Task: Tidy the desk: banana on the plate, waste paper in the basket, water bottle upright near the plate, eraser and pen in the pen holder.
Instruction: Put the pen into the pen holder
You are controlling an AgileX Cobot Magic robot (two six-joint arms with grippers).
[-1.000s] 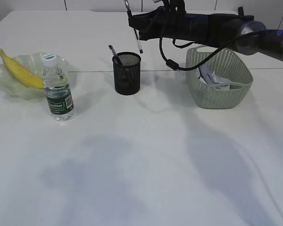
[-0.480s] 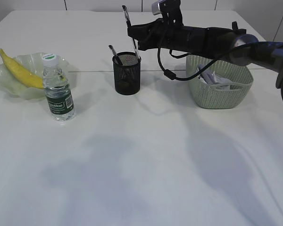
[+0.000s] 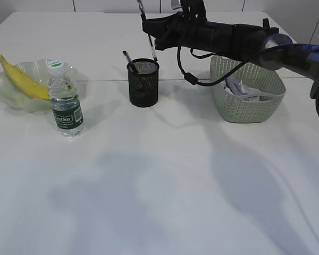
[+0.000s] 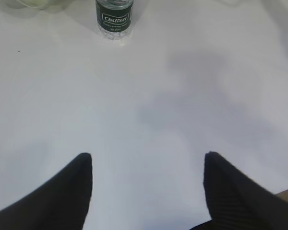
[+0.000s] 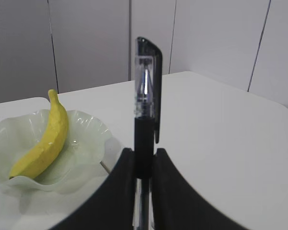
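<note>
We are pinching a capped pen (image 5: 145, 120) upright in the closed right gripper (image 5: 144, 165), above the black mesh pen holder (image 3: 143, 82). If we are releasing off-centre, it risks glancing off the rim onto the bench (image 3: 159, 180). Our left gripper (image 4: 146, 165) is hanging wide apart, empty.

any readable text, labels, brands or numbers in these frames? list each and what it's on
"Cestbon": white brand lettering on the dark green label of the small clear plastic water bottle, legible in the left wrist view.
Smaller print lower on that label in the exterior view: too small to read.
Black-and-clear capped pen pinched in the right gripper: no readable marking.
Nothing else carries text.
</note>
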